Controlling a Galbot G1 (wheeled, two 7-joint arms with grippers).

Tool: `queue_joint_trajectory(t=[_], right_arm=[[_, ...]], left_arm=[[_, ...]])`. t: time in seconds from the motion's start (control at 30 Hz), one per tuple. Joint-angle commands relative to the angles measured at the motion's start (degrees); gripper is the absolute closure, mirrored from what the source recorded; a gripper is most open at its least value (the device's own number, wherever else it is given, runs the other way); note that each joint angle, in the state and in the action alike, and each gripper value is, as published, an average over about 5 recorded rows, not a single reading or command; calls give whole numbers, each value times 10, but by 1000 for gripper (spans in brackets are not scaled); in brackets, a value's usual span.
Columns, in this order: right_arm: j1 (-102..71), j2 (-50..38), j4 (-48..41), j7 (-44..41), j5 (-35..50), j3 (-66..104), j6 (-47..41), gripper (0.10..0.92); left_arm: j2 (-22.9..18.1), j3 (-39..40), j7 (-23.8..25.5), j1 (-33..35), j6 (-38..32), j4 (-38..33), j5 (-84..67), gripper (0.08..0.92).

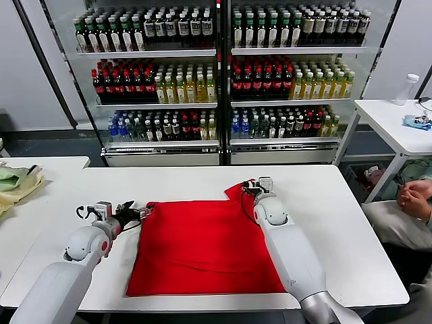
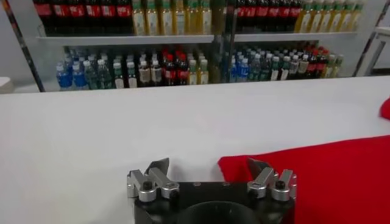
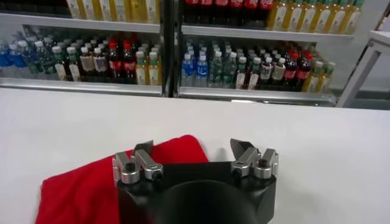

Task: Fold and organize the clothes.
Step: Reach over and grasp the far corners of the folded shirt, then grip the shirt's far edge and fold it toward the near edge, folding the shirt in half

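The clothes, one bright red T-shirt (image 1: 202, 246), lie spread flat on the white table (image 1: 337, 223), plain side up. My left gripper (image 1: 140, 212) is low at the shirt's far left corner. In the left wrist view that gripper (image 2: 207, 165) is open, and the red corner (image 2: 323, 176) reaches in under one finger (image 2: 257, 167). My right gripper (image 1: 256, 186) sits at the far right corner, where a sleeve bunches up. It is open (image 3: 192, 148) too, with the red sleeve (image 3: 173, 149) between its fingers, not pinched.
A pale green and yellowish cloth heap (image 1: 17, 182) lies on the neighbouring table at the left. Glass-fronted drink shelves (image 1: 219, 81) stand behind the table. A seated person's hands (image 1: 413, 197) are at the right, near a side table (image 1: 395, 125).
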Motion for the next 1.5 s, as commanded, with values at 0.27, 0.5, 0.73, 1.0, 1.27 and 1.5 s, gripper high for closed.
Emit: queue_joint_trajectory(t=[0.27,0.5,0.73,1.0,1.27,1.5], right_arm=[[8,9,-27,0,-4,3,7,318],[5,8,-23,-2,-3,3,5,516],[2,5,-14,-4,-3,4,19,707],[-69,-43,171,2,20,-1,18,899],[-211,-120,422,22,68,14,-34,913],[-325,-150,517,21,63,38,-35,913]], left_arm=[[-4,4,22,-5,2,20,13,286],[-4,2,25,2,2,15,12,484],[-7,-1,26,11,1,6,12,684],[10,-20,18,50,-40,-48,-26,897],[43,-55,4,144,-70,-158,-61,917],[52,-73,-5,187,-85,-194,-63,917]])
